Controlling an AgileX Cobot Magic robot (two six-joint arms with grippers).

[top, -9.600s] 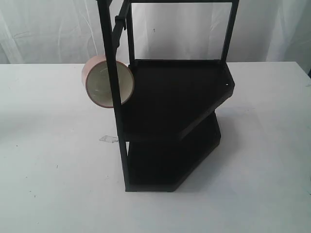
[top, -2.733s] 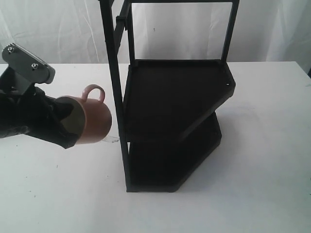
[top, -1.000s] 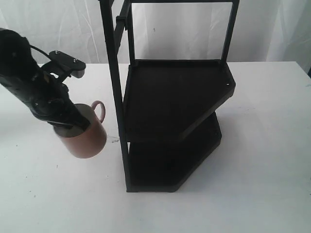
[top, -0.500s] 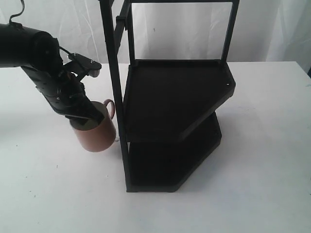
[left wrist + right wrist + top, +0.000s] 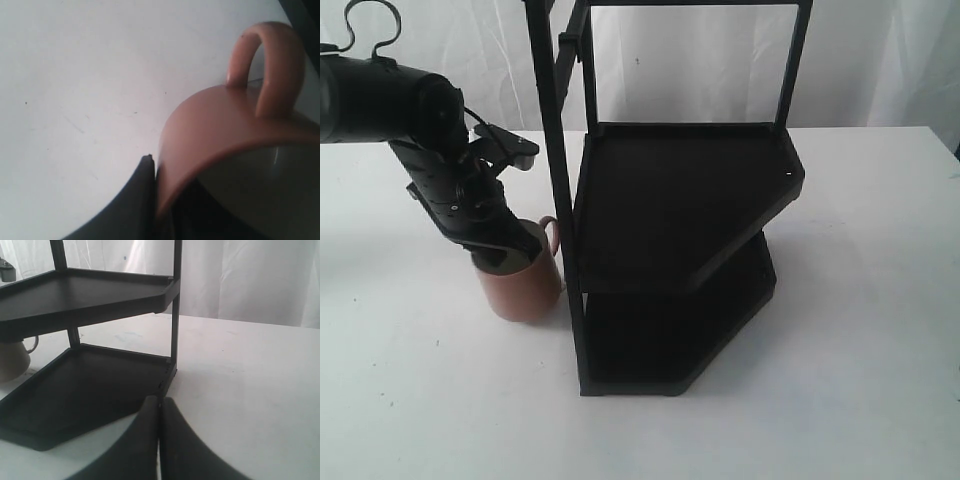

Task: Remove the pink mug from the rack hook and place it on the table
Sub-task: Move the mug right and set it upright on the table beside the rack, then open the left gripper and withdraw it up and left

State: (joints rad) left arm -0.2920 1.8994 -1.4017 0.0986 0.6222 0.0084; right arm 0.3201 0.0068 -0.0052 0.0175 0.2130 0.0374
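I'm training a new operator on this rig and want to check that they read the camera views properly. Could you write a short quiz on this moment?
1. In the exterior view, the pink mug has its handle turned toward: A the black rack; B the left edge of the picture; C the camera.
2. True or false: the left tool hangs open above the mug.
3. Fill in: the right tool is ___ and holds nothing.

Key: 1 A. 2 False: it is shut on the mug's rim. 3 shut.
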